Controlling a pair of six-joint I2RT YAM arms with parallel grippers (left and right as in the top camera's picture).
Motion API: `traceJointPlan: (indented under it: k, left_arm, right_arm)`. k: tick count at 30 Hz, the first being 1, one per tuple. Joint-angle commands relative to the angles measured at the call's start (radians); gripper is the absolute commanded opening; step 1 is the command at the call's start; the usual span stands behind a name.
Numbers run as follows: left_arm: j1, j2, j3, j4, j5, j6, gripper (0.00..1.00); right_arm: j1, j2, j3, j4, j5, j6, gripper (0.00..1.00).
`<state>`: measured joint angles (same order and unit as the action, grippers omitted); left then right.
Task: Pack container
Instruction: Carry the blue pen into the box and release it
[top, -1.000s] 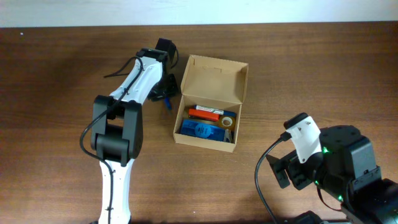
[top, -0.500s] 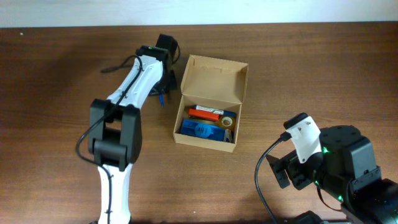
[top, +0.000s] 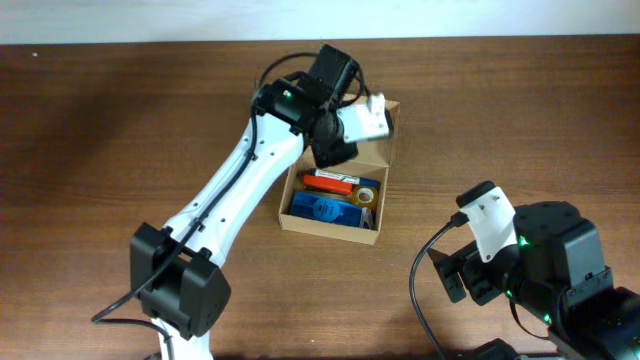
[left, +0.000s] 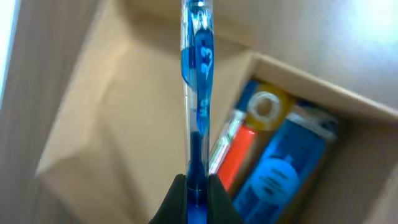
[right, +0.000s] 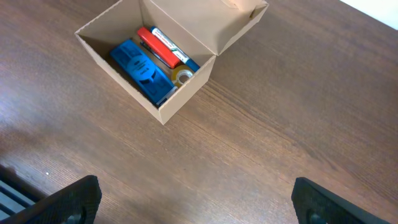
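Fingers of the left gripper were pressed onto the lower end of a blue pen, which stood out straight ahead of them. A moment earlier that gripper had been low over the table just to the left of the box. It had since lifted and swung across, and the wrist now hung above the raised lid on the box's far side. In the wrist view the pen was aimed down at the open box, with the lid's inner face to one side of it and the contents to the other.

The box sat near the middle of the tabletop, somewhat toward the far edge, its flap standing open on the far side. It already held a flat blue item, an orange marker and a small roll of tape.

The right gripper waited toward the near right corner, well clear of the box, its fingers spread wide and holding nothing.

Picking up the pen looked finished and the carry nearly so. What remained was probably to bring the pen over the free space beside the marker, lower it and release it. The risk seemed to be the tip catching on the flap.
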<state>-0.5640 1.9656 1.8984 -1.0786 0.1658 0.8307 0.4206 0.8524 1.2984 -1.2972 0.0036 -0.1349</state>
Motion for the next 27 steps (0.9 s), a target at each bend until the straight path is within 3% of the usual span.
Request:
traceJointPlan:
  k: [1,3,7,11,19,21,23,27]
  left_arm:
    - [-0.005,-0.031,0.010,-0.061,0.085,0.290,0.02]
    - [-0.005,-0.030,-0.022,-0.111,0.086,0.377,0.01]
    - [-0.005,-0.029,-0.130,-0.061,0.071,0.465,0.02]
    - [-0.003,-0.003,-0.216,0.085,-0.049,0.465,0.02]
    - [0.013,0.077,-0.216,0.097,-0.104,0.465,0.02]
    - [0.013,0.077,-0.216,0.102,-0.104,0.465,0.24]
    - [0.013,0.077,-0.216,0.101,-0.104,0.465,0.35]
    - [0.012,0.077,-0.216,0.101,-0.104,0.464,0.36]
  right_arm:
    - [0.004,-0.002,0.014,0.003,0.009,0.002,0.99]
    - [0.004,-0.002,0.014,0.003,0.009,0.002,0.99]
    - [0.004,-0.002,0.014,0.003,0.009,0.002,0.99]
    - [0.004,-0.002,0.014,0.003,0.009,0.002,0.99]
    - [0.004,-0.002,0.014,0.003,0.009,0.002,0.99]
    - [0.004,-0.002,0.014,0.003,0.009,0.002,0.99]
    - [0.004,-0.002,0.014,0.003,0.009,0.002,0.99]
    - [0.004,-0.002,0.014,0.003,0.009,0.002,0.99]
